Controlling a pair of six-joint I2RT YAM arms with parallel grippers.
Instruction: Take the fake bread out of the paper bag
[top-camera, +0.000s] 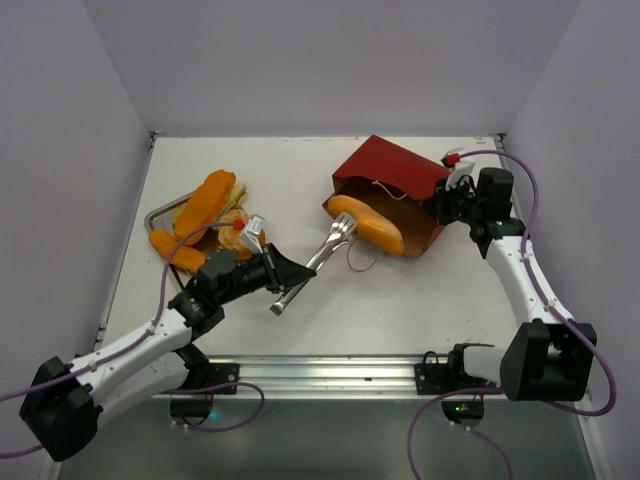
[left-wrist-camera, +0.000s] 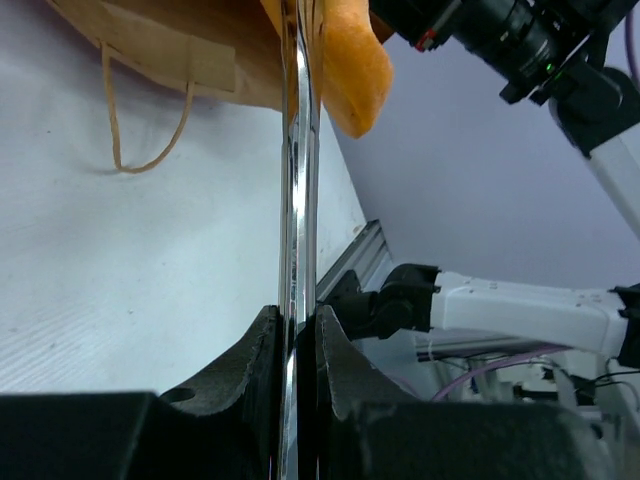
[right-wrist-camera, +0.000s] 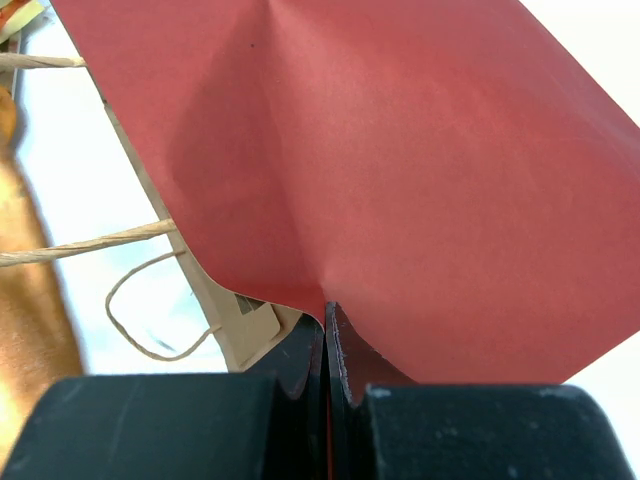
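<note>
The dark red paper bag (top-camera: 392, 172) lies on its side at the back right, its mouth facing the front. A long golden-orange roll (top-camera: 368, 225) lies half out of the mouth. My left gripper (top-camera: 284, 282) is shut on the handle of the metal tongs (top-camera: 320, 258), whose tips grip the roll's left end. In the left wrist view the tongs (left-wrist-camera: 299, 180) run up to the roll (left-wrist-camera: 345, 60). My right gripper (top-camera: 445, 203) is shut on the bag's right edge; the red paper (right-wrist-camera: 400, 160) fills its view. Other bread pieces (top-camera: 207, 203) lie piled at the left.
A square metal tray (top-camera: 168, 210) holds the bread pile at the left. The bag's tan cord handle (top-camera: 360, 262) lies loose on the white table in front of the bag. Walls close the table on three sides.
</note>
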